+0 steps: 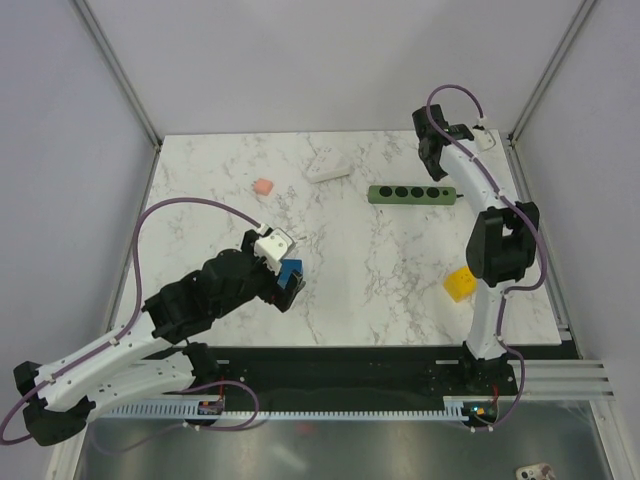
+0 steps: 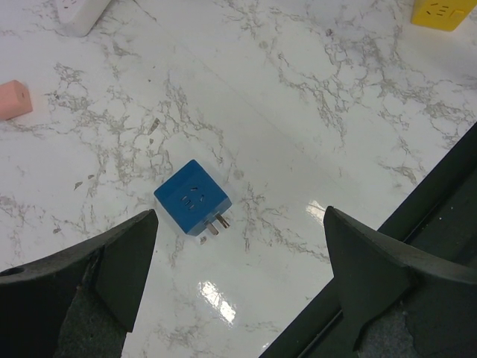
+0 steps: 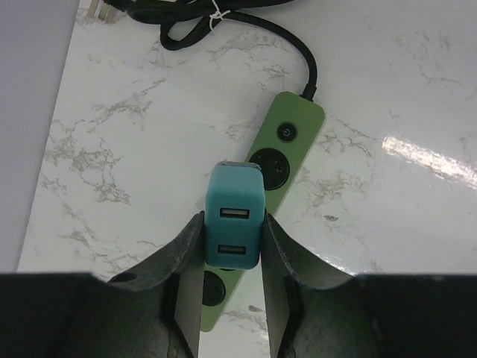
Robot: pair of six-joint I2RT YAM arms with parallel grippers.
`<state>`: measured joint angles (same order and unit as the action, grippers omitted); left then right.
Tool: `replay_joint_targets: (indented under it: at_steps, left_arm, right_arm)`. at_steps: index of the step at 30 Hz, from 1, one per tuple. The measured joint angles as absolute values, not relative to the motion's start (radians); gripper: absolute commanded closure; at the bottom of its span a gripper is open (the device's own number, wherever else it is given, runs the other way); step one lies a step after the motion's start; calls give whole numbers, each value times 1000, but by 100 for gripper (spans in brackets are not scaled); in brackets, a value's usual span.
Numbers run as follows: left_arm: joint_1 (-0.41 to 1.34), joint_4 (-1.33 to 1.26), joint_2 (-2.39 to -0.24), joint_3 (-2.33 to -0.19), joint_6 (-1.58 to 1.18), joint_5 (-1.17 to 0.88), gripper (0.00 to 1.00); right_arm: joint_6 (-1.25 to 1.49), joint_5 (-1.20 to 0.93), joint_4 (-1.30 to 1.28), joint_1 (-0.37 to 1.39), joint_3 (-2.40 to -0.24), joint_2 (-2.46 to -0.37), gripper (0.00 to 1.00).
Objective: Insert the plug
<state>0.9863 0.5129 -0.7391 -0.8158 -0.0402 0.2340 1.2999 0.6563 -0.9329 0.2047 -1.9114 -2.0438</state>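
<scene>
Blue plug [image 2: 192, 206], lying prongs-sideways mid-frame well below the wide-open jaws of the left gripper [image 2: 240, 216], may skid across the marble table [image 2: 335, 112] when pinched, while the right gripper [image 3: 232, 220] clamps a teal charger [image 3: 234, 201].

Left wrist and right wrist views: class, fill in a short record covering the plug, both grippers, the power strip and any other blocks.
plug: bright-blue cube, lying on the marble table, prongs showing, not held
left gripper: open, fingers well above the plug, not touching it
right gripper: shut on a teal USB charger
power strip: green, under the charger; the charger is not seated
other blocks: yellow block, pink block
</scene>
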Motion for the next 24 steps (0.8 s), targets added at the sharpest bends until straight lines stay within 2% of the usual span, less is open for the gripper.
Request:
replay_joint_targets:
  at_steps: [9, 24]
  left_arm:
    - [986, 511, -733, -811, -40, 244, 0]
    - [986, 500, -730, -811, -39, 259, 0]
  right_arm:
    - [1563, 643, -1045, 199, -1975, -2140, 100]
    - [1634, 644, -1071, 189, -2033, -2222, 100]
